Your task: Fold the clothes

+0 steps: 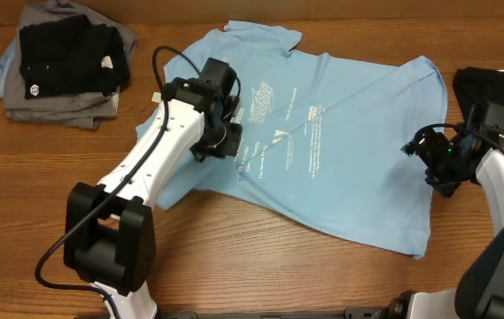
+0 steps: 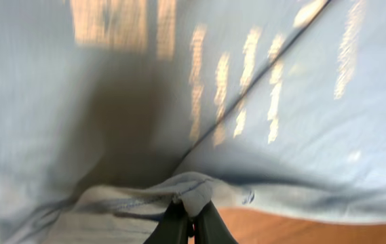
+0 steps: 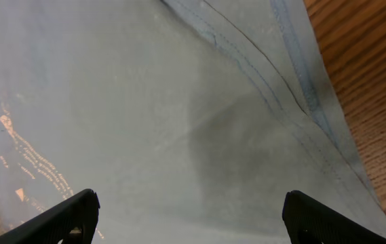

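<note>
Folding shirt edge inward

Spread across mid-frame on the table, the shirt has its left side raised. Left gripper is pinched tight on a hem fold, likely to carry it across. Right gripper hangs wide apart and empty over the right-hand hem, probably ready to grab. Stack sits upper left.

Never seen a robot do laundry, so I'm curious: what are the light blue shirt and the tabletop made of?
The light blue short-sleeved T-shirt looks like soft, matte cotton knit, maybe a blend: it creases limply and has stitched hems. Its white lettering looks printed on. The brown table shows wood grain with a slight sheen; real wood or laminate, I cannot tell.
</note>
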`<action>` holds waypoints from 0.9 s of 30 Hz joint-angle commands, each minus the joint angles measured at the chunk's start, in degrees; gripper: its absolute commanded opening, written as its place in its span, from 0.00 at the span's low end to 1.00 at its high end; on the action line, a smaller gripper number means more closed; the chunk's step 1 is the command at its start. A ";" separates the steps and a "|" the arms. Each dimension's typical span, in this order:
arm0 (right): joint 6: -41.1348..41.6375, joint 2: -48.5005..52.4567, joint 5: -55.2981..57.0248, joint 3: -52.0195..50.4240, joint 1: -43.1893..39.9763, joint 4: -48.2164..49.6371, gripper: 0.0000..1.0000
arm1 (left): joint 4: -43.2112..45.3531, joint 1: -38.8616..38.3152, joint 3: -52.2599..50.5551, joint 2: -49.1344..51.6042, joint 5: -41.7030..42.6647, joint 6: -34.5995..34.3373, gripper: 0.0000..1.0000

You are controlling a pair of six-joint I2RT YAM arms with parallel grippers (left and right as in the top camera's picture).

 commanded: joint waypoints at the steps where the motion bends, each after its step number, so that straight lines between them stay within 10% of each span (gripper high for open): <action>1: 0.20 1.42 -0.33 0.94 -0.07 1.07 0.91 | 4.07 -1.01 1.36 0.39 -0.17 2.97 0.07; 15: 1.31 2.03 9.18 0.94 -0.07 -2.47 0.90 | 13.27 -1.11 1.22 0.61 -3.50 3.50 0.16; 18: 1.31 2.03 9.14 0.94 -0.07 -4.83 0.91 | 14.64 -1.09 1.20 1.20 -3.72 4.98 0.36; 20: 1.31 2.03 8.52 0.94 -0.07 -6.12 0.93 | 14.80 -1.11 1.20 1.75 -3.89 5.27 0.75; 27: 1.33 0.96 6.82 0.98 -0.07 -11.08 0.94 | 6.43 -0.96 1.60 1.22 -4.31 2.82 0.95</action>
